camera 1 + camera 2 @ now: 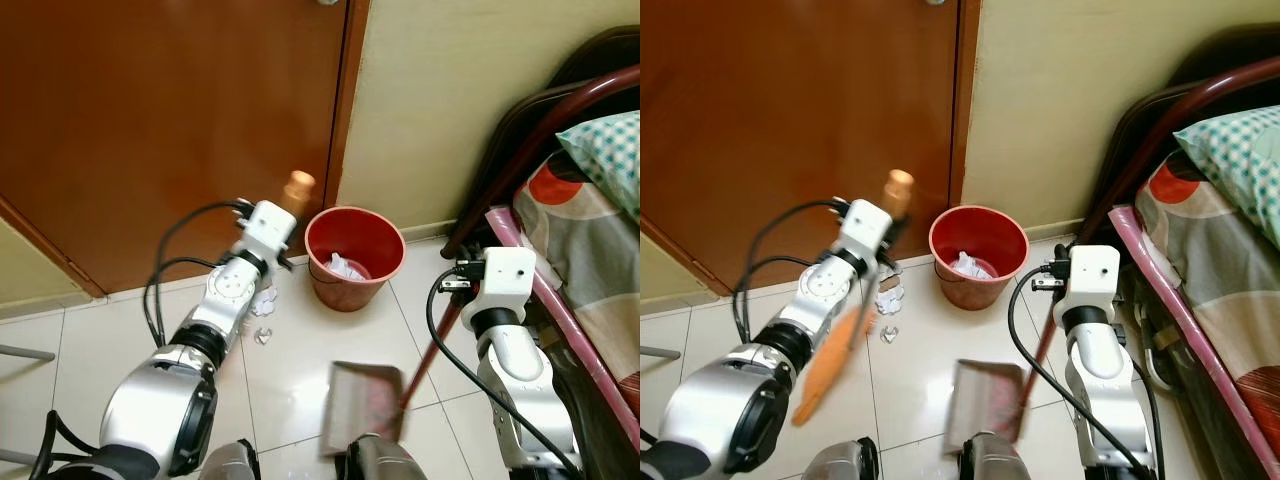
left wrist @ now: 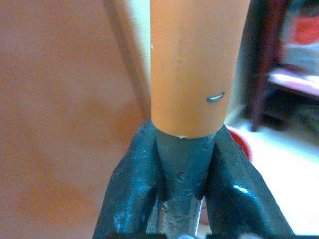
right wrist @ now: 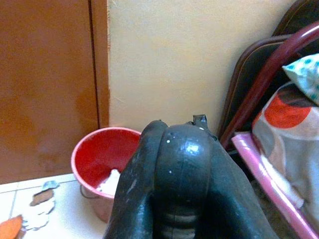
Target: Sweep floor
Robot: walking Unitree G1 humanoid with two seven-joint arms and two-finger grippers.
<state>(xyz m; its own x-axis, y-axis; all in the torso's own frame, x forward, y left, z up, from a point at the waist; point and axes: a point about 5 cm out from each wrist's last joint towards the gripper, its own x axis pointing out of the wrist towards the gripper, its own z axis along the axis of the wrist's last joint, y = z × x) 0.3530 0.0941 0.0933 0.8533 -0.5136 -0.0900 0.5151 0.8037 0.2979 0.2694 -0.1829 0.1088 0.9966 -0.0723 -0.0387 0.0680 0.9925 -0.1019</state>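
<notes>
Red bin [image 1: 354, 257] stands at the wall, beside the door [image 1: 170, 120]. Bed frame [image 1: 560, 300] blocks the right side. Open tile [image 1: 300, 370] lies between, with paper scraps [image 1: 265, 300] near the bin.

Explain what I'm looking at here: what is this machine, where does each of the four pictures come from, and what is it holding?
It's a humanoid robot seen from its own cameras. Two pictures look down from its head; the other two look along each wrist. The left tool is shut on an orange broom handle. The right tool grips the dustpan's dark red handle; the dustpan sits low over the white tile floor. Crumpled paper scraps lie beside a red bucket near a brown door. A bed stands on the right.
</notes>
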